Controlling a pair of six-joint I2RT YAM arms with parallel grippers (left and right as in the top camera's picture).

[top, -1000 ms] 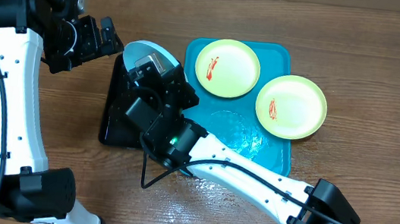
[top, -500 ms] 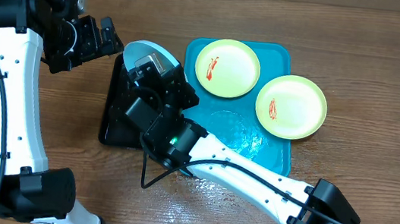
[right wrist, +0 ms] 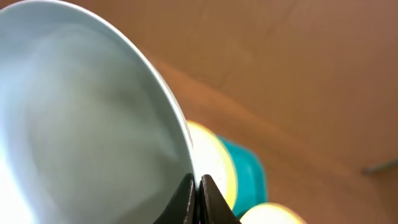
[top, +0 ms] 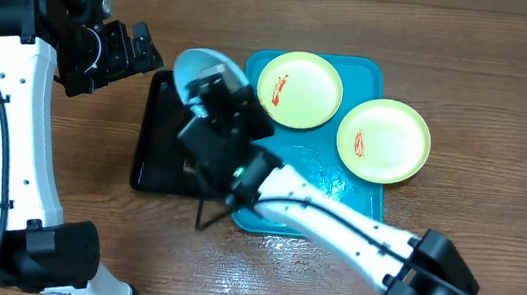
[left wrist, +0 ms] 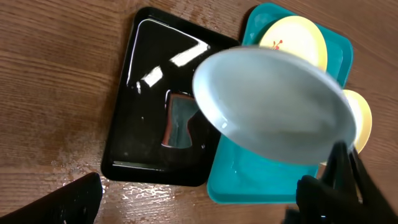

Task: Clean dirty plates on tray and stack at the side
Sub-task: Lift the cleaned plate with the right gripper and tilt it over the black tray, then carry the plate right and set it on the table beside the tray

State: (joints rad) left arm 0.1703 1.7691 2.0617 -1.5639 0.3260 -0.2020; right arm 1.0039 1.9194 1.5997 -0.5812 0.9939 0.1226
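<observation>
Overhead, the right gripper (top: 212, 89), pinched shut on the rim of one plate (top: 196, 62), has swung off the black tray (top: 149, 159) toward the turquoise tray (top: 363, 195); I'd say that one is cleaned and ready to stack. A smeared plate (top: 299, 89) sits at its far-left corner, a second smeared plate (top: 383, 140) overhangs its right edge; the left gripper (top: 145, 49) hangs wide apart

The right gripper (right wrist: 196, 188), pinching the rim of a pale round shallow plate (top: 196, 63), now sits further right, toward the large turquoise rectangular plastic tray (top: 371, 78), uncovering more of the small black rectangular tray (top: 157, 145).
</observation>
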